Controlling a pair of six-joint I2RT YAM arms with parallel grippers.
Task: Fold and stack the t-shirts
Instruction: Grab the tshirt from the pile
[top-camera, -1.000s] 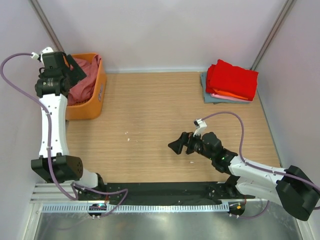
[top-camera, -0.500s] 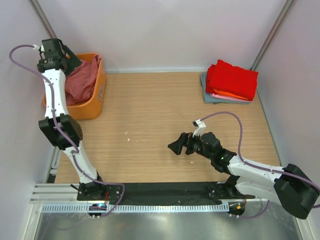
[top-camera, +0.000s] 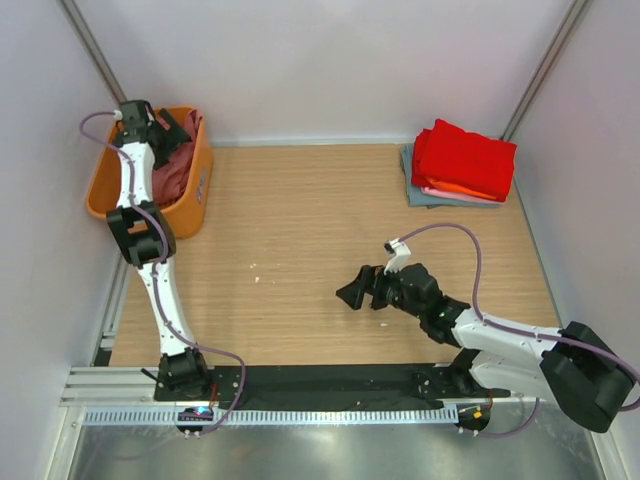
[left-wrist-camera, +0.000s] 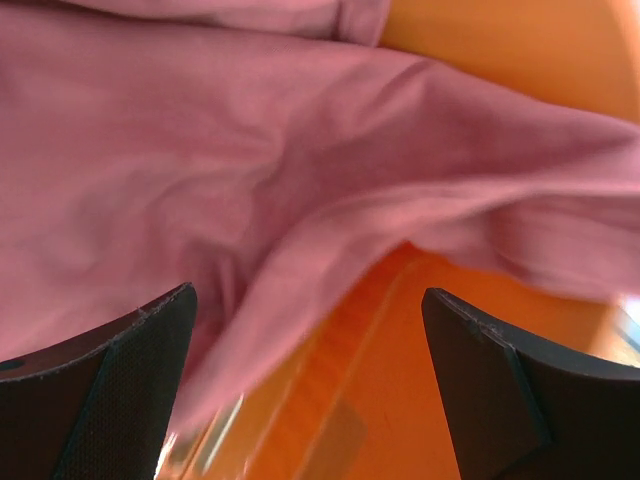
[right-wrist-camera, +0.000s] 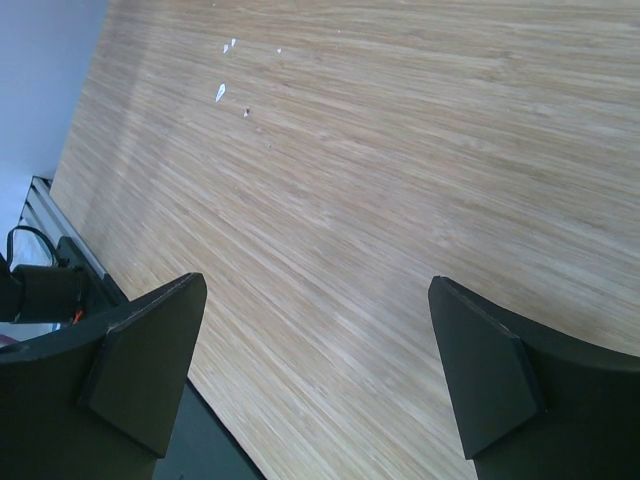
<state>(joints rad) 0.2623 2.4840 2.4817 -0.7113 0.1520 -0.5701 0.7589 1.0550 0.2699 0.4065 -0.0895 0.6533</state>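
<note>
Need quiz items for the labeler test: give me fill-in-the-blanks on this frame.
1. The left gripper is open over the pink shirt lying in the orange ____.
2. The top shirt on the folded stack is ____.
3. Above the wooden table, the right gripper is open and holds ____.
Missing words: basket; red; nothing.

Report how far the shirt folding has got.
Done: folded shirts stacked at the far right corner, red on top. In hand: left gripper open over the salmon-pink shirt in the orange basket, nothing gripped. Left: lift, fold and stack it; right gripper hangs open, empty.
</note>
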